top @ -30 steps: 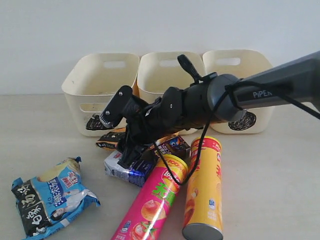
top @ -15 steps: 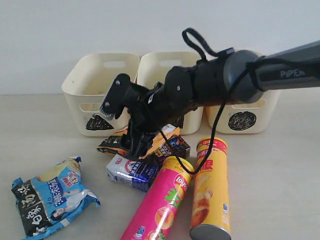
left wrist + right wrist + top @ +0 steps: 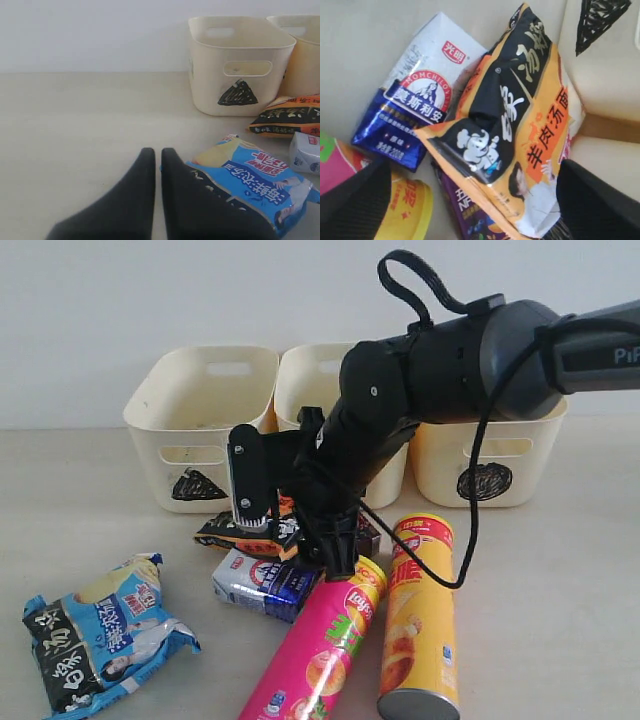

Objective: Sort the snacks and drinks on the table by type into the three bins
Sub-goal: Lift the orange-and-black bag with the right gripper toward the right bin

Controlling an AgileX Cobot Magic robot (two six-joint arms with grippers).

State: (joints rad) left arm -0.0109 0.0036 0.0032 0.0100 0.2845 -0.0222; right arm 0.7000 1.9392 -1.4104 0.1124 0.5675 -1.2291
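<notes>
The right gripper [image 3: 295, 532] hangs low over the pile in front of the bins, its jaws spread wide on either side of the orange-black bag [image 3: 520, 125], and from what I can see neither finger touches it. That bag lies slanted on top of the others. One end is close to the bin with the scribbled triangle [image 3: 195, 410], and its body covers most of the dark purple carton [image 3: 465, 215] and an edge of the blue-and-white carton [image 3: 415, 105]. The pink tube [image 3: 315, 655] and the yellow-orange tube [image 3: 420, 620] lie side by side on the table [image 3: 560, 570], crowding the near side, with the pink one's lid end right under the gripper's nearer finger. The arm's dark bulk and its looping black cable [image 3: 420, 280] hide the front of the middle bin [image 3: 315, 380], so I cannot tell its mark. The bin with the circle [image 3: 490, 455] stands behind the arm. Off to the left the blue-white-black bag [image 3: 100, 635] lies apart from the pile, and the left gripper [image 3: 156, 190] is held well above the table near it, fingers pressed together with nothing between them.
</notes>
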